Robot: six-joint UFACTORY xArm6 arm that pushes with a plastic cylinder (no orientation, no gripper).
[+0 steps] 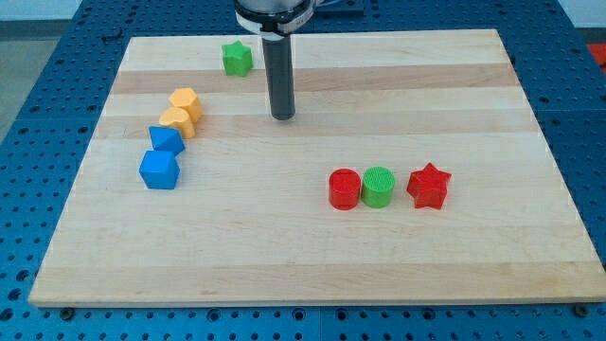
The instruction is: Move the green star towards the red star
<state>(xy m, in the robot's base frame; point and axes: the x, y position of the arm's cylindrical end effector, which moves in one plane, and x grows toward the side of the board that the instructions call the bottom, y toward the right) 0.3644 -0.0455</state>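
Tip (283, 116) is positioned on the surface (312, 256), right of and below the green star (238, 59), well apart from the red star (428, 187). No pincer is fitted.

Desk (312, 256): pale wood, lengthwise grain in lighter and darker bands. Surround: blue. Rod: dark grey to black down to my tip (283, 116).

Blocks by colour:
- green star (238, 59)
- red star (428, 187)
- green cylinder (378, 187), ridged top
- red cylinder (345, 188)
- two orange blocks (184, 100) and (177, 121)
- two blue blocks (167, 141) and (159, 170)
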